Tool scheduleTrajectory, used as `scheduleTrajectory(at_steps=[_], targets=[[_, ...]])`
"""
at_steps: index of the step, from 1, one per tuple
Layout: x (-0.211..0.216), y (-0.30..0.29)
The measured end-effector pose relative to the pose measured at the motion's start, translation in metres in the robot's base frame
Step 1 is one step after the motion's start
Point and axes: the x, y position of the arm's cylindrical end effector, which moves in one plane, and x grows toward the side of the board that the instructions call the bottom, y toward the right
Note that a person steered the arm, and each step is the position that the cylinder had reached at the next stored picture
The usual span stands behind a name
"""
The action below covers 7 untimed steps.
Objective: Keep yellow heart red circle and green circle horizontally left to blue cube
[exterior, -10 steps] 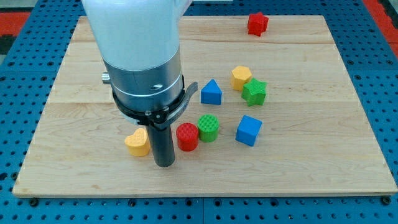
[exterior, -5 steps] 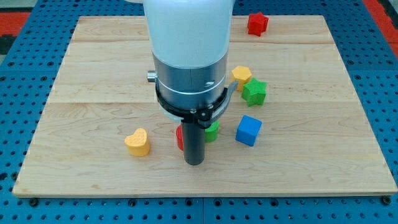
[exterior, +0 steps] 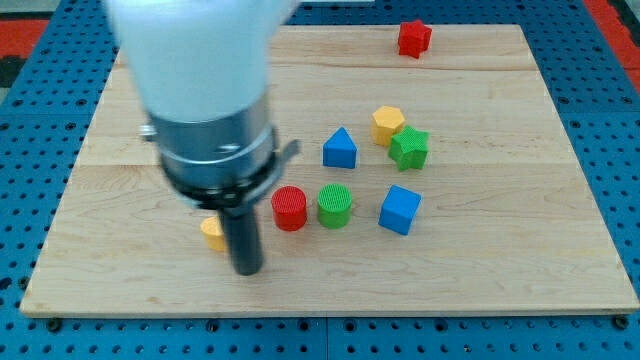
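The blue cube (exterior: 400, 210) sits right of the board's middle. The green circle (exterior: 334, 205) stands just to its left, and the red circle (exterior: 290, 209) stands left of the green one, nearly touching it. The three form a rough row. The yellow heart (exterior: 211, 232) lies further left and slightly lower, partly hidden behind my rod. My tip (exterior: 247, 270) is at the view's bottom, just right of and below the heart, left of and below the red circle.
A blue triangle (exterior: 340, 149), a yellow hexagon (exterior: 388, 124) and a green star (exterior: 408, 148) cluster above the row. A red star (exterior: 413, 38) sits near the board's top edge. The wooden board (exterior: 520, 240) lies on a blue pegboard.
My tip swung right under the red circle, then back left to beside the yellow heart. The red circle has shifted a little left and up, away from the green circle's overlap.
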Motion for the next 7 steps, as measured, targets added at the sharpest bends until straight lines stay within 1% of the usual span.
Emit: scheduleTrajectory(at_steps=[1,2,3,4,5,6,7], targets=[[0.0,-0.01],[-0.019,0.015],[-0.014,0.015],[0.0,-0.014],[-0.016,-0.064],[-0.054,-0.064],[-0.071,-0.065]])
